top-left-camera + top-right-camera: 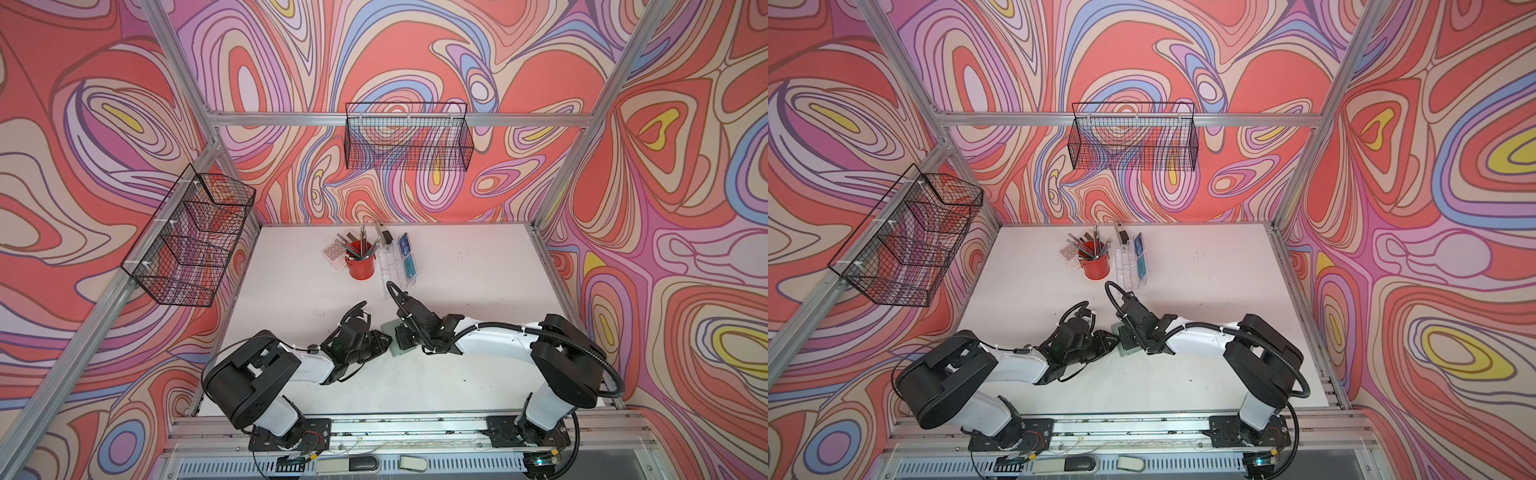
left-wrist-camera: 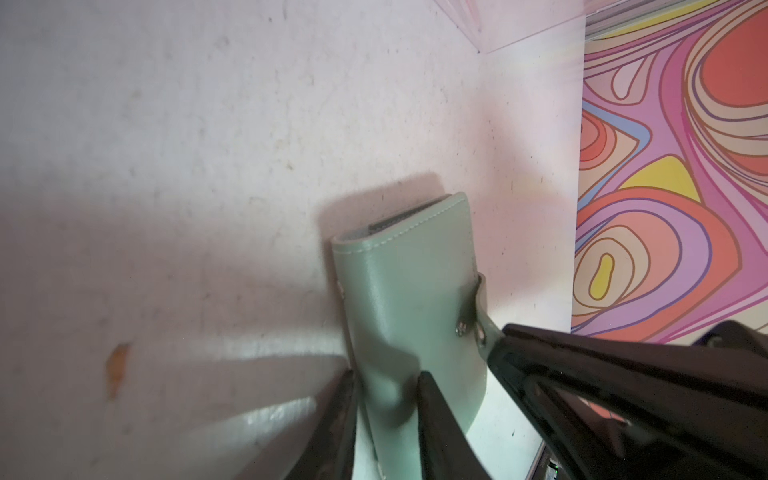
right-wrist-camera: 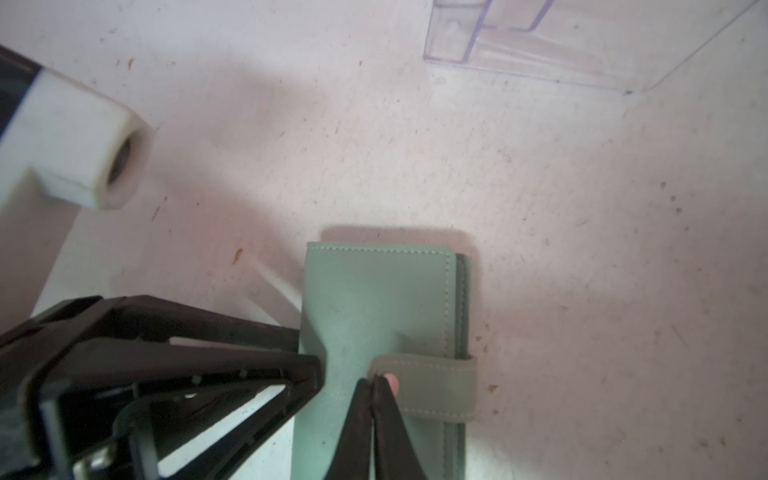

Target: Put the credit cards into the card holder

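In both top views the arms half hide the card holder [image 1: 390,327] between the pincers; the credit cards [image 1: 405,245] stand beyond both. Left wrist view: the left pincer [image 2: 386,374] clamps the card holder. Right wrist view: the right pincer [image 3: 374,380] is closed on its strap [image 3: 432,386].

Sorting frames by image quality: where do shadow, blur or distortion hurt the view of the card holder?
Left wrist view: card holder sharp, left gripper blurred near the lens, arm shadow on the table. Right wrist view: holder clear, soft patchy shadows around it. Both top views: wide-angle splay in the frame posts, holder mostly covered.
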